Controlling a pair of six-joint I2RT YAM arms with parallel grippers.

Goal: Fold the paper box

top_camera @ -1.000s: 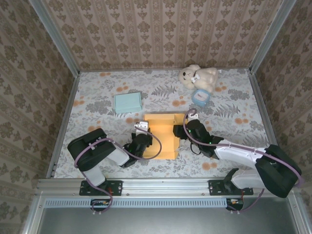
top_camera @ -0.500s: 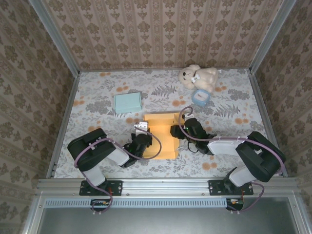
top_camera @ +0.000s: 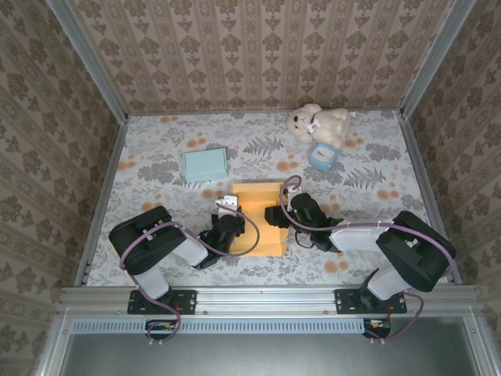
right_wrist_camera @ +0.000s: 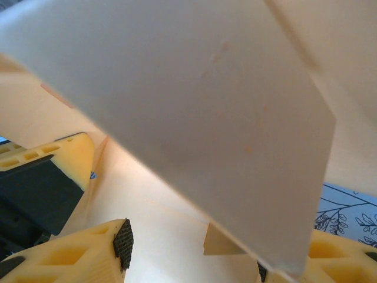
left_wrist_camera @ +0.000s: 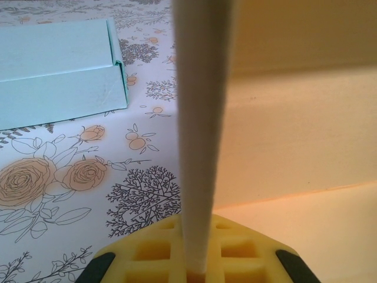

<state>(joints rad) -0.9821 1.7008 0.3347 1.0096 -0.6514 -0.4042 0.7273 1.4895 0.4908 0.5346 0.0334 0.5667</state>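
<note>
The orange paper box lies partly unfolded in the middle of the table. My left gripper is at its left side, shut on an upright side flap. In the left wrist view that flap's pale edge runs straight up out of the left gripper, with the box panel to its right. My right gripper reaches over the box's right part. In the right wrist view a large raised flap slants across. The right gripper is open beneath it, the flap's lower corner resting by the right finger.
A teal box lies at the back left, also seen as the teal box in the left wrist view. A teddy bear and a small blue round object sit at the back right. Patterned walls enclose the table.
My right gripper has moved left onto the box, pushing its right flap up and inward. The left gripper has stayed shut on the left flap.
</note>
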